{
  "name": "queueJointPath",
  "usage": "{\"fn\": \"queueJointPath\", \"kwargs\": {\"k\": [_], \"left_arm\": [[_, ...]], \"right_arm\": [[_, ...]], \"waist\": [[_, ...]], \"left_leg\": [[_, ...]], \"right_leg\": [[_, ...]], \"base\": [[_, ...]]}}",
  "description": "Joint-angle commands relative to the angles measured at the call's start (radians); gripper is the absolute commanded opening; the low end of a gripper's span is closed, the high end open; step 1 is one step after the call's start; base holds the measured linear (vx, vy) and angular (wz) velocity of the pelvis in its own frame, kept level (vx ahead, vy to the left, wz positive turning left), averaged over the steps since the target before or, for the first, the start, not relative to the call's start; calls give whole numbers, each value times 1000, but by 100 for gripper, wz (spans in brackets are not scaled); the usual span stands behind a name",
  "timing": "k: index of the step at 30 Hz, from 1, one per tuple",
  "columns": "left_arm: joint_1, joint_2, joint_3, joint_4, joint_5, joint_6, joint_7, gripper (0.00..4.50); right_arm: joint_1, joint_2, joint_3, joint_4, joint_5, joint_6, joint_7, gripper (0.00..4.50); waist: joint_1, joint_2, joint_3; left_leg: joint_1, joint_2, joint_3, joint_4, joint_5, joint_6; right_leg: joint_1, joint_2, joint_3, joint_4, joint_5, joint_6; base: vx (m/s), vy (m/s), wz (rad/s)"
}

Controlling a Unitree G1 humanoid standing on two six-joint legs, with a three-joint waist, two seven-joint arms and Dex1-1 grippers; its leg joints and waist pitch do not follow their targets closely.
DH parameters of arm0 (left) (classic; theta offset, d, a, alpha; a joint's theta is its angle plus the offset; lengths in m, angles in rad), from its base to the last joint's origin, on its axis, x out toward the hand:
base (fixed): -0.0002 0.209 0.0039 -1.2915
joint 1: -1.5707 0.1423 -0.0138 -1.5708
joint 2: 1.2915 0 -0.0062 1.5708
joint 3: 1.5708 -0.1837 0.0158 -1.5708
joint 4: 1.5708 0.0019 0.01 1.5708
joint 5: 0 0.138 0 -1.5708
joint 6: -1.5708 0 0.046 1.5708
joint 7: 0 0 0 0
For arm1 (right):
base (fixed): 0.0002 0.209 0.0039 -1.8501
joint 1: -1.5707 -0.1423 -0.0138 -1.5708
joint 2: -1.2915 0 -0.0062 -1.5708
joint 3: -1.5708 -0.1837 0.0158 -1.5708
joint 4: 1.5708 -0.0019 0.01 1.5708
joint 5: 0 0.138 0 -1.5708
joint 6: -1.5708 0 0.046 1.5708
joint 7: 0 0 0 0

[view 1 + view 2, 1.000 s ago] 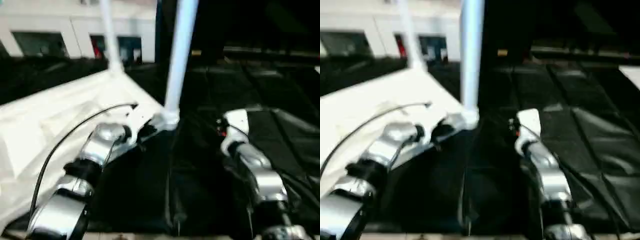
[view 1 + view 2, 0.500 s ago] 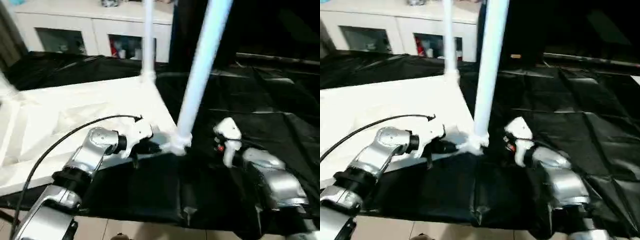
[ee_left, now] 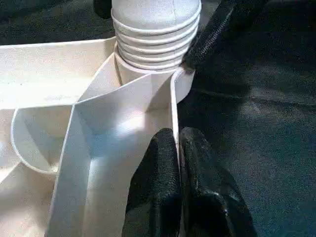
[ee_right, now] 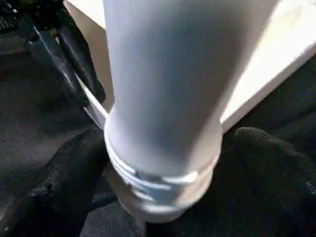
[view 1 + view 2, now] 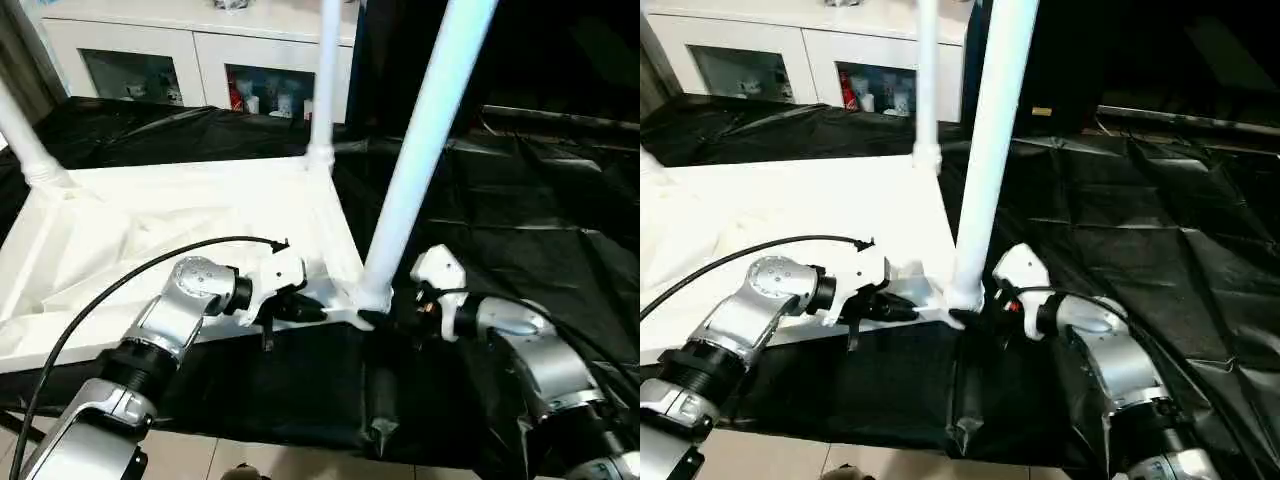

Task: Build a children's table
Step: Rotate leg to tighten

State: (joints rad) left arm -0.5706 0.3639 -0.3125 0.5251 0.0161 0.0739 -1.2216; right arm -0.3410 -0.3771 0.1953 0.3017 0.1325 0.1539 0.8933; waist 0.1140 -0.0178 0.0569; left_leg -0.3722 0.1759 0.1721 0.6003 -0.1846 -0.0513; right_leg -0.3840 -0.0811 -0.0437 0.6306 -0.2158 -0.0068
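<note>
children's table [image 5: 180, 225] | upside down on black desk [image 5: 520, 220], near leg [image 5: 420, 160] standing in corner socket | left tool [image 3: 177, 148] clenched on rim | right tool [image 4: 163, 163] spread wide around leg base | risk: loosely seated leg tips when nudged

White tabletop [image 5: 150, 230] (black cloth [image 5: 520, 210] beneath).

left claw [image 3: 178, 148]: pinched closed | right claw [image 4: 163, 163]: fingers spread wide
</note>
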Motion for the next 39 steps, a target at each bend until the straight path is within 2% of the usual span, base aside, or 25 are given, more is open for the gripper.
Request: {"fn": "queueJointPath", "kwargs": {"k": [1, 4, 5, 8, 10, 19, 25, 26, 29, 32, 34, 36, 38, 39], "left_arm": [[-13, -15, -9, -48, -30, -13, -27, 0], [-12, -13, -9, -52, -33, -9, -27, 0], [-11, -11, -9, -54, -32, -9, -27, 0], [-8, -9, -7, -56, -30, -7, -27, 0], [-5, -7, -7, -56, -28, -5, -27, 0], [7, 0, -7, -70, -34, 16, -37, 0], [14, 5, -4, -75, -38, 26, -38, 0], [12, -7, -1, -61, -28, 31, -5, 0], [3, -27, 2, -30, -5, 37, 57, 0], [-22, -78, 6, 46, 35, 41, 184, 0], [-41, -124, 7, 92, 52, 48, 269, 0], [-49, -142, 7, 108, 58, 54, 301, 0], [-74, -197, 8, 155, 83, 79, 406, 0], [-85, -223, 10, 175, 91, 91, 446, 0]], "right_arm": [[-20, 5, -7, 17, 5, -16, 6, 445], [-30, 16, -12, 32, 12, -28, 2, 445], [-33, 17, -9, 37, 12, -29, 6, 418], [-34, 19, -5, 46, 10, -33, 15, 404], [-34, 22, -3, 54, 11, -34, 23, 375], [-38, 43, -24, 80, 31, -33, 16, 293], [-28, 64, -36, 86, 46, -26, -3, 278], [-18, 102, -67, 97, 64, -13, -61, 278], [-14, 143, -99, 125, 63, -9, -150, 277], [-13, 211, -138, 180, 46, -17, -308, 277], [-21, 266, -163, 224, 26, -37, -437, 277], [-26, 287, -172, 236, 23, -41, -477, 277], [-50, 348, -189, 272, 7, -41, -594, 277], [-62, 371, -191, 285, 0, -44, -634, 277]], "waist": [[-6, 0, -63], [-6, 0, -64], [-5, 0, -65], [-6, -2, -63], [-6, -3, -63], [-7, -2, -62], [-10, 1, -61], [-11, 2, -61], [-17, 2, -60], [-26, 3, -60], [-28, 5, -58], [-29, 4, -57], [-30, 2, -57], [-30, 5, -55]], "left_leg": [[16, 54, -14, -81, -201, 21], [16, 55, -13, -80, -191, 22], [16, 55, -13, -79, -181, 25], [15, 54, -12, -80, -181, 30], [15, 54, -13, -80, -188, 28], [14, 55, -13, -82, -192, 28], [15, 55, -14, -85, -206, 18], [14, 55, -14, -85, -209, 17], [15, 55, -15, -88, -224, 5], [14, 53, -17, -90, -237, -13], [18, 52, -16, -92, -252, -29], [18, 50, -16, -93, -269, -32], [17, 51, -16, -94, -268, -28], [20, 50, -16, -95, -276, -32]], "right_leg": [[37, -71, 42, -76, -111, -229], [37, -70, 42, -74, -93, -232], [37, -69, 42, -72, -75, -235], [38, -69, 41, -73, -78, -236], [38, -70, 41, -75, -93, -233], [38, -71, 41, -76, -108, -231], [36, -70, 42, -77, -114, -232], [36, -70, 42, -77, -116, -232], [33, -71, 42, -79, -141, -230], [33, -71, 43, -80, -158, -223], [29, -72, 45, -86, -188, -212], [29, -73, 45, -90, -217, -204], [28, -71, 47, -93, -227, -190], [25, -72, 47, -95, -248, -187]], "base": [[0, 0, 0], [0, 0, 0], [0, 0, 0], [0, 0, 0], [0, 0, 0], [0, 0, 0], [0, 0, 0], [0, 0, 0], [0, 0, 0], [0, 0, 0], [0, 0, 0], [0, 0, 0], [0, 0, 0], [0, 0, 0]]}}
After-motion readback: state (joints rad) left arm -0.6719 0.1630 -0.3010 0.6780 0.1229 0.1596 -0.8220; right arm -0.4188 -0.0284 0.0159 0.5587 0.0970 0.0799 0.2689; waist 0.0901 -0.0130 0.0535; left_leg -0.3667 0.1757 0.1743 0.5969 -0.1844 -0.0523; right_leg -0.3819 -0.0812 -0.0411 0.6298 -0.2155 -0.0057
